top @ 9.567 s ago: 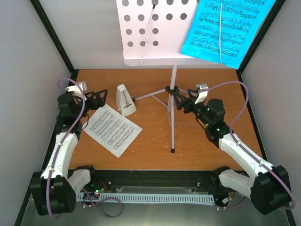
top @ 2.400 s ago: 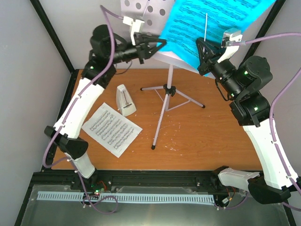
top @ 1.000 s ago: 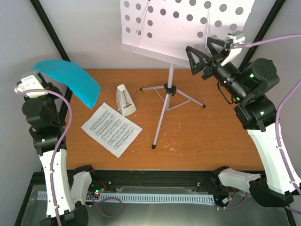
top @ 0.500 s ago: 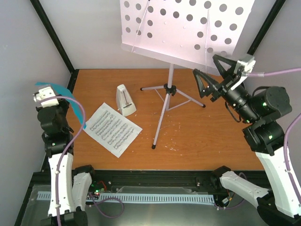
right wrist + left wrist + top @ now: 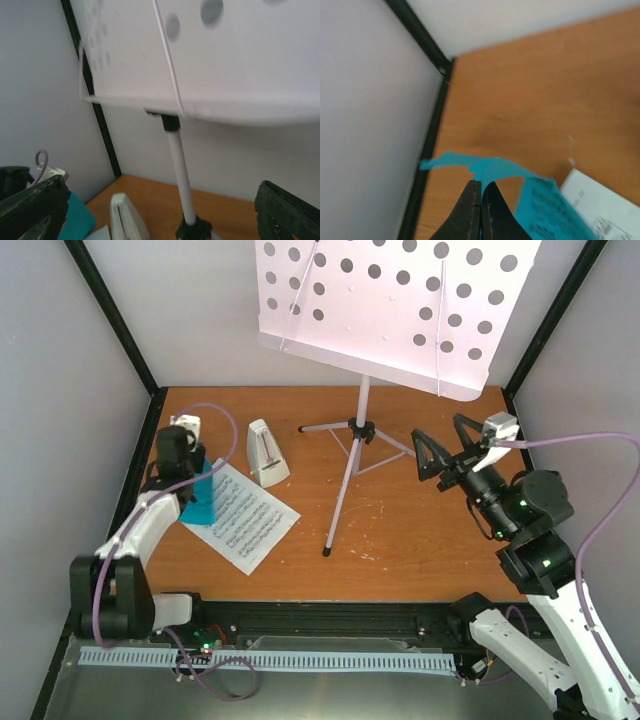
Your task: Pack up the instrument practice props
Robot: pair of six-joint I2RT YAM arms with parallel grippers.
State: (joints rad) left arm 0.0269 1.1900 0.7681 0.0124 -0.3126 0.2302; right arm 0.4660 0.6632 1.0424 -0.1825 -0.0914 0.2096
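Two pages at 9 o'clock on the desk (image 5: 430, 540): white sheet-music page (image 5: 248, 522) lying flat, bright-blue page (image 5: 203, 498) overlapping its left edge. Left end effector (image 5: 481, 186) pinched tight on the blue page's edge. Metronome (image 5: 266, 452) upright at 10 o'clock, just beyond the white page. Music stand (image 5: 385, 310) standing at 12 o'clock. Right end effector (image 5: 440, 448) spread wide, empty, at 3 o'clock of the stand's pole.

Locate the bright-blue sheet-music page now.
In the top view, the bright-blue page is at the left side of the table, pinched in the left pincer, overlapping the left corner of the white page, left of the metronome.
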